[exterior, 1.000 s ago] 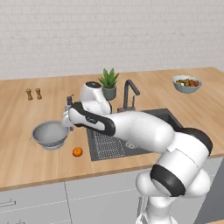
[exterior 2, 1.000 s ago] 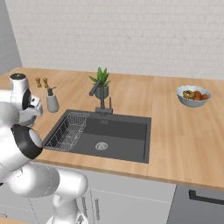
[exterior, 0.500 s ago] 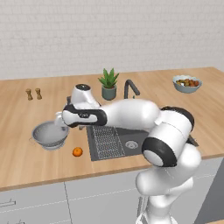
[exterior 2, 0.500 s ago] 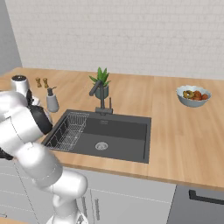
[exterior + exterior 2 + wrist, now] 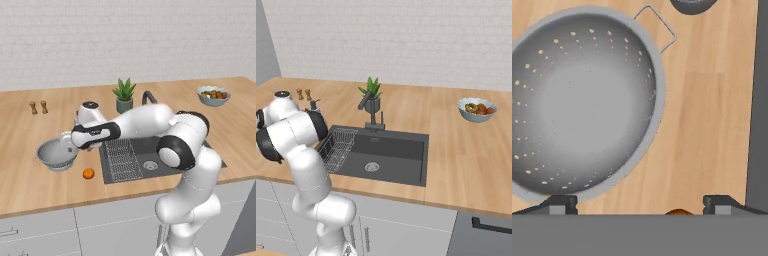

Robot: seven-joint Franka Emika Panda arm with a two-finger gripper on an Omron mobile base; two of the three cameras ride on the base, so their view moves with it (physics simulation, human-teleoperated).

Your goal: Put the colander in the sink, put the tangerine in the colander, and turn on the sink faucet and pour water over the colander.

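The silver-grey perforated colander (image 5: pixel 54 155) stands on the wooden counter left of the sink (image 5: pixel 150 150). My gripper (image 5: pixel 66 142) hangs open just above its right rim. In the hand view the colander (image 5: pixel 582 105) spreads across the left, with one wire handle toward the top. My gripper (image 5: pixel 639 205) stands open there, one fingertip (image 5: pixel 559 202) over the colander's rim and the other over bare counter. The small orange tangerine (image 5: pixel 88 173) lies on the counter in front, between colander and sink; a sliver of the tangerine (image 5: pixel 679 212) shows between the fingertips. The dark faucet (image 5: pixel 370 102) rises behind the sink (image 5: pixel 406 145).
A wire rack (image 5: pixel 338 145) sits in the sink's left part. A potted plant (image 5: pixel 124 95) stands behind the faucet, a pale blue fruit bowl (image 5: pixel 212 95) at the far right, two small shakers (image 5: pixel 38 107) at the back left. A dark round base (image 5: pixel 692 5) stands beyond the colander.
The arm has shifted slightly left and down, keeping the open gripper at the colander's rim. Colander and tangerine have not moved.
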